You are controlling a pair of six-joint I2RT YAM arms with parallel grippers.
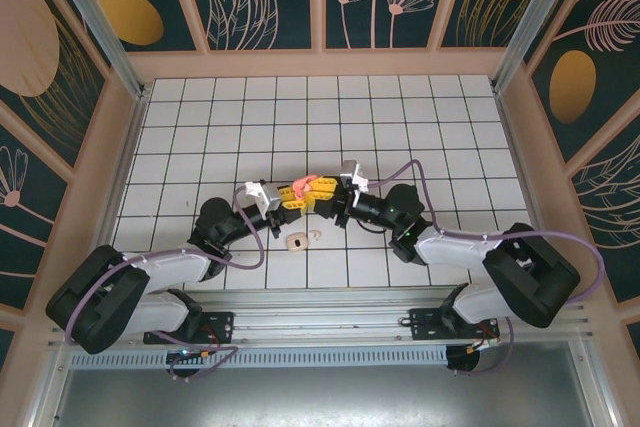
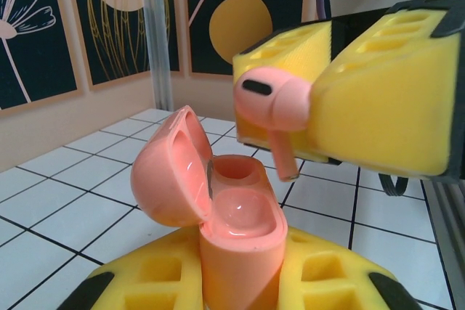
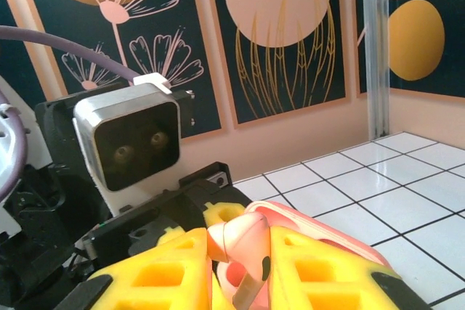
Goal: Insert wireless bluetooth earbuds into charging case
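Earbud [image 2: 280, 103]: pink, likely light, hard, slick. Pinched by head between pads of right gripper [image 2: 320, 96], stem down, just above open case [image 2: 236, 252]. Hold by head; keep stem free. Case clamped upright in left gripper [image 2: 240, 284], lid tilted back.

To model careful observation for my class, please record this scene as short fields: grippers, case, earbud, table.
left gripper: shut on upright coral-pink rounded plastic charging case
lid: open, swung back
right gripper: shut on coral-pink plastic earbud, stem down
earbud position: over the open case, not seated
table: white gridded table, small cream item lying by the arms
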